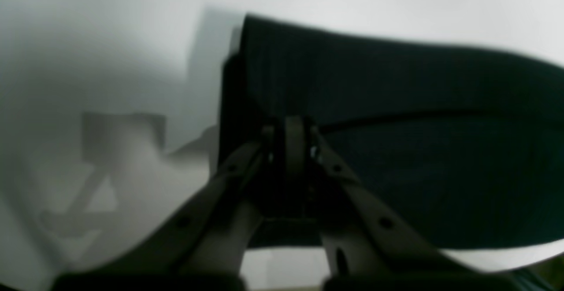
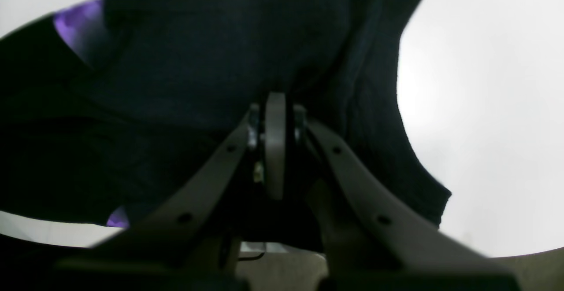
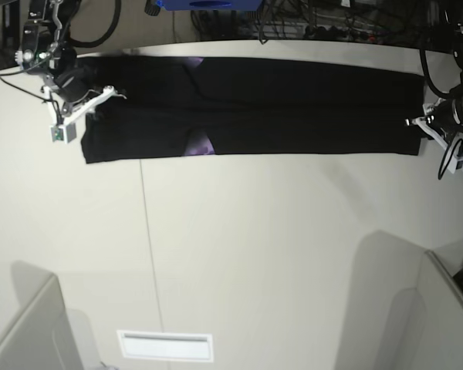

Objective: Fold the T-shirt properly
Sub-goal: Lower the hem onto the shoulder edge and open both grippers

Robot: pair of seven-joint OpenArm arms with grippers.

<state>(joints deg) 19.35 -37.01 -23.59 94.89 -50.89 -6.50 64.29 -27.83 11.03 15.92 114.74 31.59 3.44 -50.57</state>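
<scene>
One long black band, the shirt (image 3: 255, 108) lies stretched across the far side of the pale worktop (image 3: 255, 254), already narrowed lengthwise with slivers of purple print showing; it looks light, limp and creasing easily, so it should handle best gripped at its end hems and kept taut. Each tool is closed on an end: the right tool (image 2: 275, 106) and the left tool (image 1: 293, 128).
</scene>
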